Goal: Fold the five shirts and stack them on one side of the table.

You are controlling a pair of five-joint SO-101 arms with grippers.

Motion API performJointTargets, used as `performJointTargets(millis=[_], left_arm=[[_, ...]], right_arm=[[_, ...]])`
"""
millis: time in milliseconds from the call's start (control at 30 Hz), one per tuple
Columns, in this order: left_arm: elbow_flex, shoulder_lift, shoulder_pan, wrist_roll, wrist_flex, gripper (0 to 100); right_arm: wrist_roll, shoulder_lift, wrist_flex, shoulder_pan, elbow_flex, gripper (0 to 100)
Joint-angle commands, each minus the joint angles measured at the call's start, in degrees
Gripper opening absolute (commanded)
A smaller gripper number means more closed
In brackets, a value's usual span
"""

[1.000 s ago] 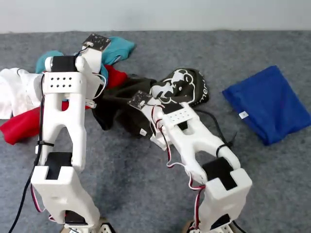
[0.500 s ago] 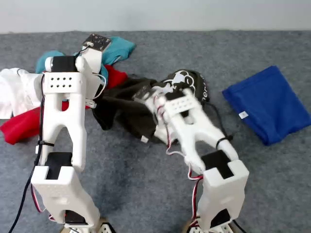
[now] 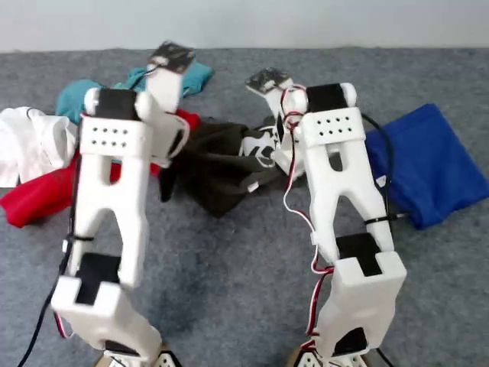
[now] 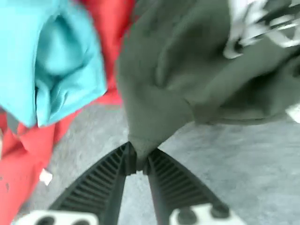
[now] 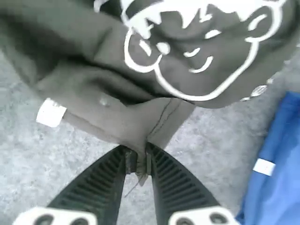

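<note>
Dark shirt [image 3: 214, 164], cartoon-face print, tag unreadable, on bench [image 3: 229, 283]; your left gripper [image 4: 137, 161] and right gripper [image 5: 138, 164] each clamp its edge. Five shirts: blue shirt [image 3: 428, 164] folded; red shirt [image 3: 30, 199], teal shirt [image 3: 75, 93], white shirt [image 3: 27, 141] heaped.

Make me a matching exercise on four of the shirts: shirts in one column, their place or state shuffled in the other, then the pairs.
1. blue shirt
2. dark shirt
3. white shirt
4. teal shirt

A. pinched by left claw and right claw
B. folded, lying alone
C. crumpled at high view's left edge
D. bunched near table's far edge

Pairs: 1-B, 2-A, 3-C, 4-D
</note>
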Motion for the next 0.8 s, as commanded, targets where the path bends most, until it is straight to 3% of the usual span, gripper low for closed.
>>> performJointTargets(millis=[0,400,767], left_arm=[[-0.4,-10.2,2.4,0.7,0.9,2],[-0.4,-25.1,2.8,0.5,0.6,2],[-0.3,-45.6,2.8,0.8,-1.6,2]], right_arm=[[-0.6,-6.1,2.5,1.5,-3.1,0.9],[-0.6,-33.9,2.4,8.9,-3.0,0.9],[-5.9,-53.3,2.4,9.0,-2.9,0.9]])
